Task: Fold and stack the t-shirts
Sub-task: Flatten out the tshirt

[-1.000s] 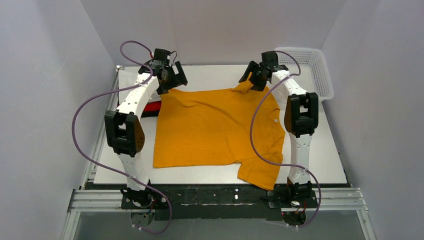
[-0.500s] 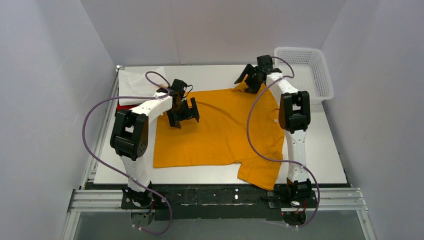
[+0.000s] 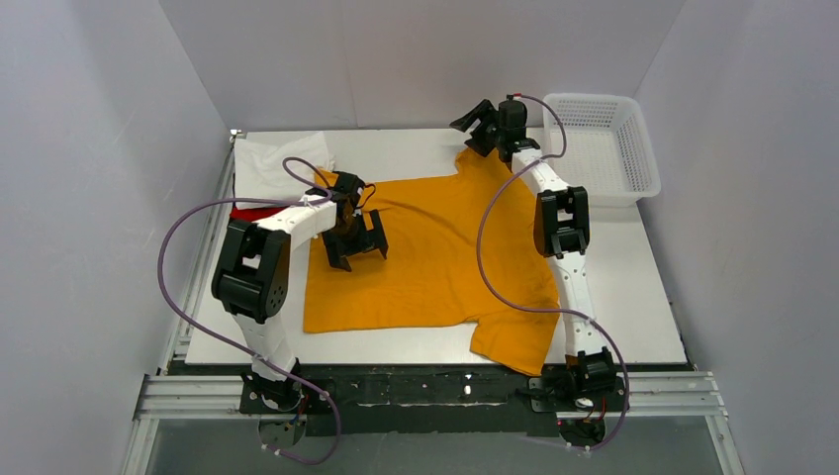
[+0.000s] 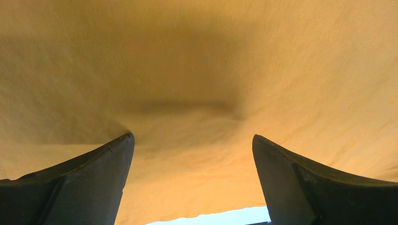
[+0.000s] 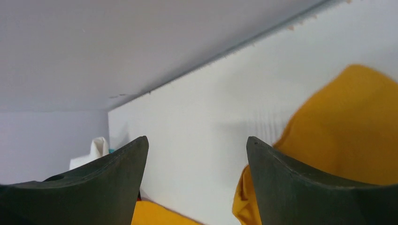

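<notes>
**Item 1, mustard-orange t-shirt (image 3: pixel 435 257).** It lies spread on the white desk (image 3: pixel 643 297) between the two arms and covers most of the middle. One sleeve reaches toward the near edge on the right. The far right corner of the shirt is drawn up into a point toward the back of the desk. The cloth is mostly flat, with light creases.

**Item 2, left fingers (image 4: pixel 80 183).** They are released and spread wide, and hang over the far left part of the mustard-orange t-shirt, pointing down at it. The wrist view shows cloth filling the gap between them, with a shallow crease running from tip to tip. A sliver of desk shows at the bottom of that view. No cloth is gathered between the fingers. I cannot tell whether the tips rest on the fabric.

**Item 3, right fingers (image 5: pixel 300 187).** They are also released, wide apart and grasping nothing. They stand at the back of the desk, just beyond the raised corner of the shirt. In the wrist view mostly bare desk lies between them, with a strip of orange cloth at the bottom, and most of the orange cloth is off to the right.

**Item 4, other shirts.** A folded white t-shirt (image 3: pixel 272 158) sits at the far left corner of the desk. A red t-shirt (image 3: pixel 252 212) shows as a strip at its near edge, partly hidden by the left arm. I cannot tell whether the red one lies under the white one.

**Item 5, white lattice basket (image 3: pixel 594 98).** It stands at the far right corner, apart from the shirts.
</notes>
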